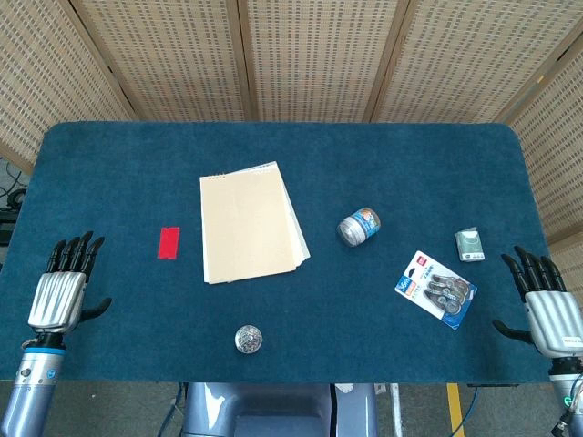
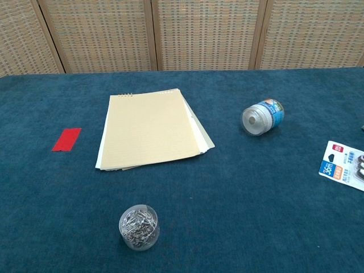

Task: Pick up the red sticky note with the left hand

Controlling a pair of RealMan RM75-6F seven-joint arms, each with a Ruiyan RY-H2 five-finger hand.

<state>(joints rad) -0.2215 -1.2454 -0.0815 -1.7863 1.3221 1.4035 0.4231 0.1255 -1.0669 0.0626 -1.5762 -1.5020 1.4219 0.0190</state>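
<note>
The red sticky note [image 1: 168, 242] [image 2: 67, 139] lies flat on the blue table, left of a tan notepad. My left hand [image 1: 64, 289] hovers above the table's front left corner, fingers apart and holding nothing, well short of the note and to its left. At the front right edge my right hand [image 1: 547, 304] also hovers open and empty. Neither hand shows in the chest view.
A tan notepad [image 1: 249, 221] [image 2: 149, 128] sits mid-table. A small tub of paper clips [image 1: 248, 340] [image 2: 139, 226] stands near the front. A jar [image 1: 359, 226] [image 2: 262, 118] lies on its side. A blister pack [image 1: 436, 289] [image 2: 344, 165] and a small packet [image 1: 469, 244] are at the right.
</note>
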